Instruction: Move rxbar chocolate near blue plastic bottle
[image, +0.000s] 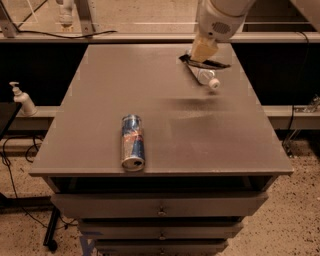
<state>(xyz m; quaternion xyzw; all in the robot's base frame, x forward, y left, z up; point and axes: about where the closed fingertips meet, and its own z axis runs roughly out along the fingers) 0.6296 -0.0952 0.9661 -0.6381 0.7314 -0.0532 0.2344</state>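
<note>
My gripper (202, 54) hangs over the far right part of the grey table (100, 100). It is shut on the rxbar chocolate (212, 64), a flat black bar held level well above the surface. The blue plastic bottle (206, 77) lies on its side right under the bar, its white cap pointing toward the front right. Most of the bottle's body is hidden behind the bar and the gripper.
A blue and silver drink can (132, 142) lies on its side near the table's front edge, left of centre. A white pump bottle (22, 100) stands on a lower ledge to the left. Drawers sit below the tabletop.
</note>
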